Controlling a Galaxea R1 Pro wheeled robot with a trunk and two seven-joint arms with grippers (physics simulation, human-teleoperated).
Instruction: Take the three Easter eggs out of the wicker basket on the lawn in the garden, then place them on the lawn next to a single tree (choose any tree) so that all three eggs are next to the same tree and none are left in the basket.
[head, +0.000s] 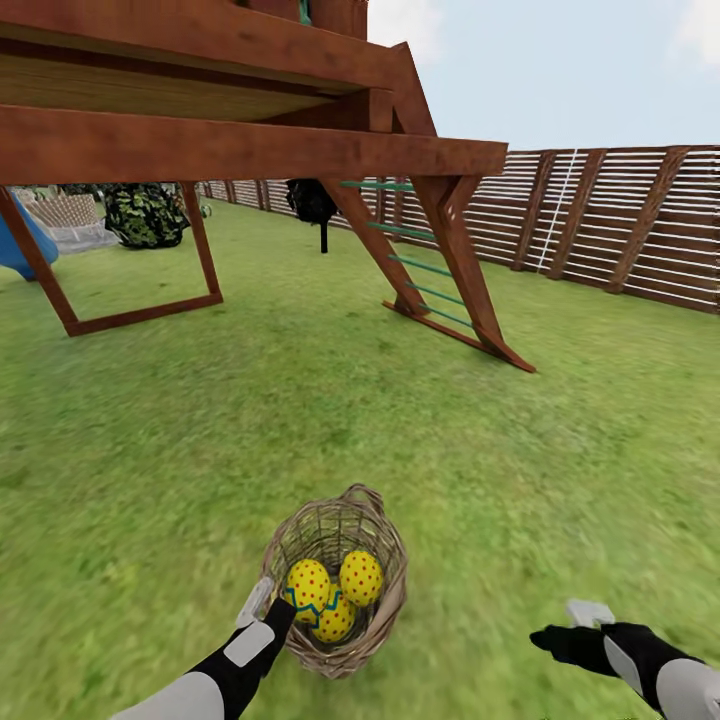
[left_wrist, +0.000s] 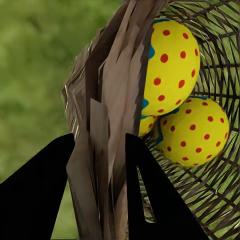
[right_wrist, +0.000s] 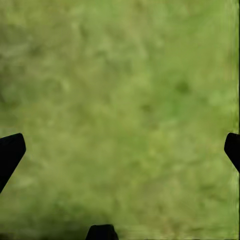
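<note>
We count three Easter eggs (head: 335, 592), one wicker basket (head: 385, 560), one wooden play frame (head: 250, 150), and two grippers.

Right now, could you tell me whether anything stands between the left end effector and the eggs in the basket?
Yes: the wicker basket's wall. The left end effector straddles that wall, one finger outside and one inside. The three Easter eggs lie just beyond the inner finger, with nothing covering them from above.

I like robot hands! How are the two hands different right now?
The left gripper has its fingers on either side of the wicker basket wall, shut on it; the right gripper is spread open, holding nothing. The left is at the eggs; the right is over bare lawn. Both have black fingers.
</note>
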